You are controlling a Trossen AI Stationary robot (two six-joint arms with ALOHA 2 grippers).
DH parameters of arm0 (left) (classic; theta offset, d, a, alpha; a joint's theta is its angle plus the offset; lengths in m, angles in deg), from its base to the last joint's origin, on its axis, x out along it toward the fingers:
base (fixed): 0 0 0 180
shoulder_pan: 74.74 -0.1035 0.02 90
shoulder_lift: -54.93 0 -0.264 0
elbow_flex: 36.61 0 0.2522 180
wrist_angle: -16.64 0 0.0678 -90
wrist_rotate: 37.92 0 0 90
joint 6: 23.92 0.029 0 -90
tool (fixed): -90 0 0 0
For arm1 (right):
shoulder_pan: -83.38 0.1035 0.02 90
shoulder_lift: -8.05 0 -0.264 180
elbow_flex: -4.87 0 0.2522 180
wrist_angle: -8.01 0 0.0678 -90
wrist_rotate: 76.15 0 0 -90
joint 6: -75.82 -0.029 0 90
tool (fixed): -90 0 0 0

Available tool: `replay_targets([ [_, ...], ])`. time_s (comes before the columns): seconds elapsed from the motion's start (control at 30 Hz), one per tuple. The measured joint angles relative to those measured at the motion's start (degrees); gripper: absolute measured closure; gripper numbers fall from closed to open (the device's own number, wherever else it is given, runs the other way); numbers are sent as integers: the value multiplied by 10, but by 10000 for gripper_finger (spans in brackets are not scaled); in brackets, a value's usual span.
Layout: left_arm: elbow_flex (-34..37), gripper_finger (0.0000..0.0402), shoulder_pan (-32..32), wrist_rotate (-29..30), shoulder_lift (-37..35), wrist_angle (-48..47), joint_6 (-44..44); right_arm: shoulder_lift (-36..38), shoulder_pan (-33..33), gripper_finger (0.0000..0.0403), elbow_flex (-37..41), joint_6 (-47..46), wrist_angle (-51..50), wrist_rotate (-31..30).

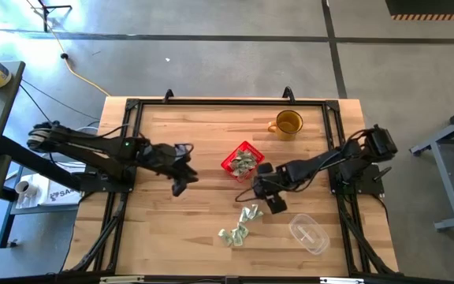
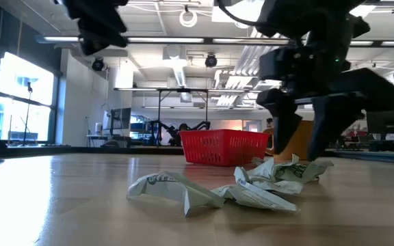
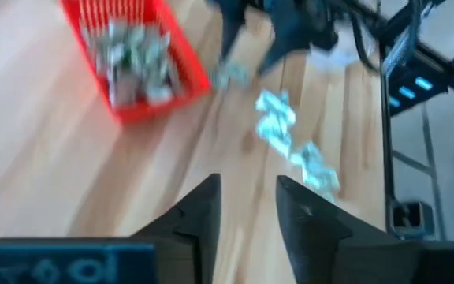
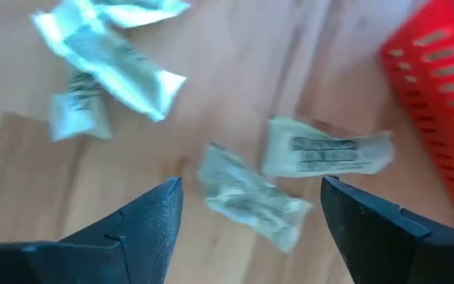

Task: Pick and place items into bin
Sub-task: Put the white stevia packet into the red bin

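2 crumpled banknotes [image 4: 251,193] lie between the right gripper's [image 4: 251,229] wide-open fingers; the left wrist view shows the left gripper [image 3: 247,213] parted, empty, near the red bin [image 3: 191,71]

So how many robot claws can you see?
2. The left gripper hangs over bare wood left of the red bin; the right gripper, open, hovers over loose crumpled banknotes by it.
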Motion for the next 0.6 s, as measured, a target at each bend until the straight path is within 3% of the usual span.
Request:
replay_targets([
  [0.27,12,223,31,3,-33,-43,-62,-40,-35,112,0,43,12,57],
  [0.5,12,223,33,3,-33,-49,-88,-54,-25,113,-3,26,2,47],
  [0.6,12,222,33,2,-33,-54,-88,-51,-22,130,-4,-6,-16,44],
])
